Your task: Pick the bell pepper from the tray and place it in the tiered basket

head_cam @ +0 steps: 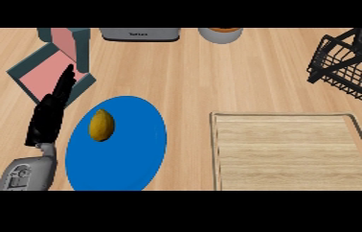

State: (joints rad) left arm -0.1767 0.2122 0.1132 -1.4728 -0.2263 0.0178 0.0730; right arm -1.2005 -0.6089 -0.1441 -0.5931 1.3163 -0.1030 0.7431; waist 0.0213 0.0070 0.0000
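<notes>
Left hand (51, 113) lay at the view's left edge, beside the blue plate (134, 145). Fingers were straight and pointed up the table (191, 82), holding nothing, at rest. My right hand showed nowhere, so I could not tell whether it was wide, narrow or carrying something.

Bell pepper: not seen. The wooden tray (283, 152) at lower right showed only bare boards inside its rim. Only a corner of the tiered basket (339, 61), black wire, showed at the upper right edge. No pepper was in that corner.

The one food item in sight was a yellow-brown oval fruit (101, 125) lying on the blue plate's left part. It was not a pepper and not my target.

Judgement on step: with the tray bare, the pick looked to be either done or under way out of frame, on the right side. I could not say which. If the pepper was in my right hand, the next move would call for carrying it up and right. It would have to clear the basket's wire rim and settle into a tier before the fingers spread.

Colour, shape and stem of the pepper: nothing to record, as it was hidden from this view.
</notes>
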